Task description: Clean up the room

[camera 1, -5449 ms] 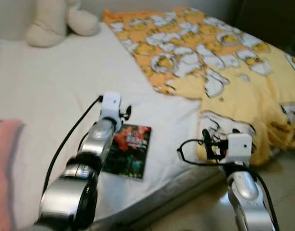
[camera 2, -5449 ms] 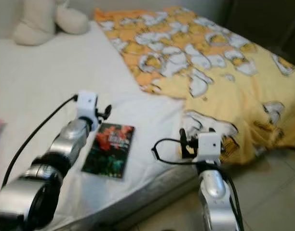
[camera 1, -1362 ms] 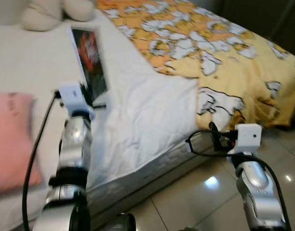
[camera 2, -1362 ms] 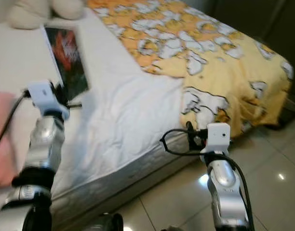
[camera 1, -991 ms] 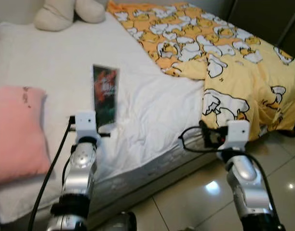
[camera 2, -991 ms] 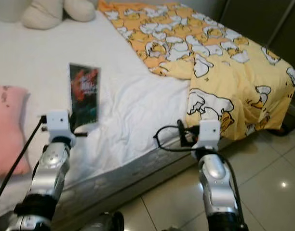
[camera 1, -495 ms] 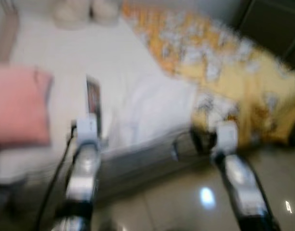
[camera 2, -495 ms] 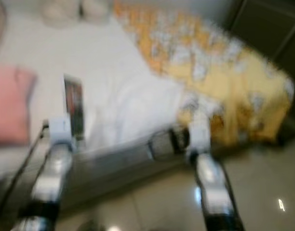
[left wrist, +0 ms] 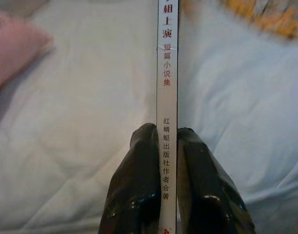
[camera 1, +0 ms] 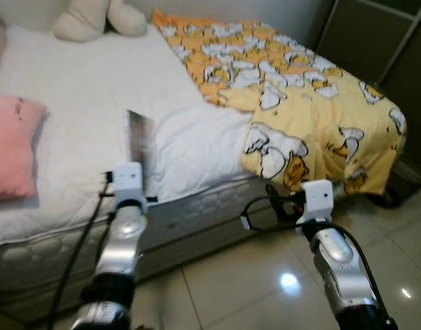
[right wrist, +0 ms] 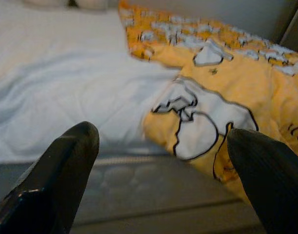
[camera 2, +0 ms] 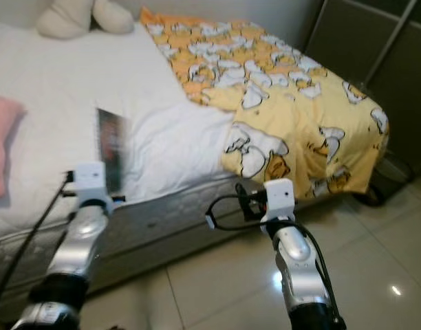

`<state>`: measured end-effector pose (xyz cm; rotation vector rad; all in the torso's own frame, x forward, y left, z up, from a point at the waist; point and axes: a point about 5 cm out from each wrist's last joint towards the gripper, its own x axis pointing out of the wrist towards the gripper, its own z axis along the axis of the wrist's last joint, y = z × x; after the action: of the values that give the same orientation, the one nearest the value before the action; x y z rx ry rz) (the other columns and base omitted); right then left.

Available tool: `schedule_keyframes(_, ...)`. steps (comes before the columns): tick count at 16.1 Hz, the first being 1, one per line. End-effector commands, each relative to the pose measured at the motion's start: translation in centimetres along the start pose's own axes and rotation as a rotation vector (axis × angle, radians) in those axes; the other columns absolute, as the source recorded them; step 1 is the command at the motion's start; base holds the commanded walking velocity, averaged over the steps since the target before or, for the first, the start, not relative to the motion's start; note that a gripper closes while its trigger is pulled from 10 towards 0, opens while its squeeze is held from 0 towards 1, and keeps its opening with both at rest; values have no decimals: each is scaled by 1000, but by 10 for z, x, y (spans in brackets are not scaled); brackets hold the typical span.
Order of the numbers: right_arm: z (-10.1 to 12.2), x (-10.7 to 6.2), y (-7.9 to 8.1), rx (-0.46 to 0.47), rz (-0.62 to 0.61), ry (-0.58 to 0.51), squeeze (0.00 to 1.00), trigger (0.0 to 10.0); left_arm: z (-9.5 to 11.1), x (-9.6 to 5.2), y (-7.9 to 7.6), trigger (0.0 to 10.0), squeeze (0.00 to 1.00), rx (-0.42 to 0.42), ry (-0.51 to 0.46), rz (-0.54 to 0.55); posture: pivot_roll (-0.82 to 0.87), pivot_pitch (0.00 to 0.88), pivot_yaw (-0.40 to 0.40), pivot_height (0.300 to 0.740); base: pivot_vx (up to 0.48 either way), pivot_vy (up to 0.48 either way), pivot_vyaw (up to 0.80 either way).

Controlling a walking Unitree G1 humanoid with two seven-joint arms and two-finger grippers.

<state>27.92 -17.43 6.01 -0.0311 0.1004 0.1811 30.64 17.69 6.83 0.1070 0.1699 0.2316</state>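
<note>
Pink pillow lies at the left of the bed, on the white sheet. Cream plush toy sits at the head of the bed, far end.

Left pincer: raised over the near edge of the mattress, fingers clamped on the lower part of a thin paperback book. Book is held upright, edge-on to the head camera, above the sheet and clear of it. In the left wrist view the white spine with printed Chinese characters runs straight up between the two fingers.

Yellow duck-print duvet covers the right part of the bed and hangs over its corner toward the tiled floor.

Right pincer: held low in front of the mattress side, over the floor, fingers wide apart, nothing between them.
</note>
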Motion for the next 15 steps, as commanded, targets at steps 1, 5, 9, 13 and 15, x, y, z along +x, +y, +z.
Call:
schedule_keyframes(1, 13, -2, -12, 7, -33, -71, 0, 10000, 23, -4, -7, 10000, 0, -31, -159, -87, 61, 0, -63, 740, 0, 0, 0)
schedule_keyframes(5, 1, -32, -15, 10, -38, -58, 0, 10000, 17, -36, 1, 10000, 0, -15, -207, -160, 75, 0, -61, 740, 0, 0, 0)
schedule_keyframes(9, 3, -28, 3, 25, 35, -81, 0, 10000, 27, -28, -12, 10000, 0, 22, -236, -138, 61, 0, -53, 740, 0, 0, 0)
schedule_keyframes(13, -5, -37, 0, -29, 106, -43, 0, 10000, 12, -33, -3, 10000, 0, 21, -185, -94, 75, 0, -78, 740, 0, 0, 0)
schedule_keyframes(15, -13, -25, -14, -39, -25, 37, 0, 10000, 21, -21, -6, 10000, 0, 5, -183, -72, 85, 0, -83, 740, 0, -231, 203)
